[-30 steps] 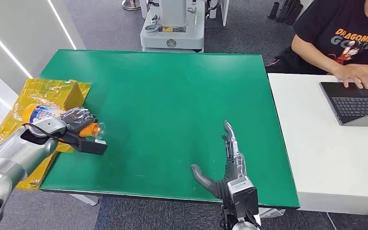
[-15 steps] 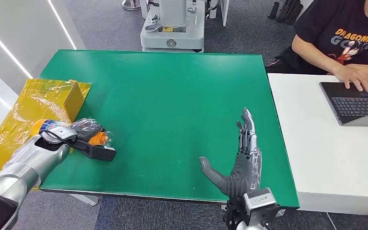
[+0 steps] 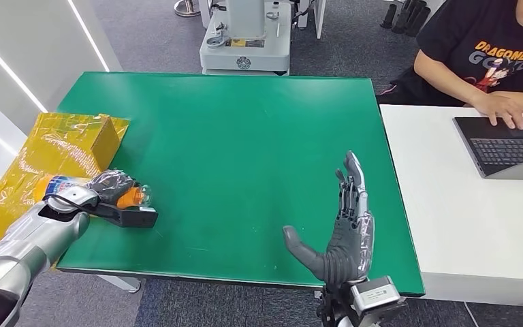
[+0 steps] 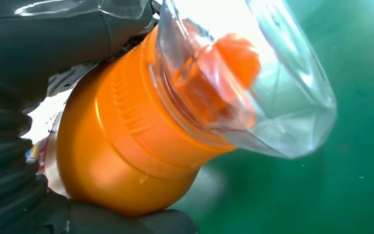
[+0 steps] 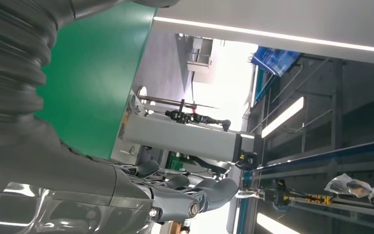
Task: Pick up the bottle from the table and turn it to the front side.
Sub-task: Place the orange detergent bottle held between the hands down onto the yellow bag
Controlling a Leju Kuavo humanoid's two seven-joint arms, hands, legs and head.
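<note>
My left hand (image 3: 112,187) grips the bottle (image 3: 133,197) at the left edge of the green table (image 3: 245,136), near its front corner. The bottle has an orange body, a clear cap and a blue and white label (image 3: 58,182) behind the hand. It lies roughly level, cap toward the table's middle. Up close in the left wrist view, the orange shoulder (image 4: 121,161) and clear cap (image 4: 253,92) sit between my dark fingers (image 4: 68,34). My right hand (image 3: 344,235) stands open above the table's front right, fingers straight and pointing away from me, thumb out to the left, holding nothing.
A yellow foil-wrapped box (image 3: 61,146) sits on the table's left side, just behind my left arm. To the right stands a white table (image 3: 449,225) where a person (image 3: 490,61) types on a laptop (image 3: 504,146). A grey machine base (image 3: 245,41) stands beyond the far edge.
My left hand carried the bottle a little toward the table's middle, then drew slightly back. My right hand rose and moved forward and to the right, fingers still spread.
</note>
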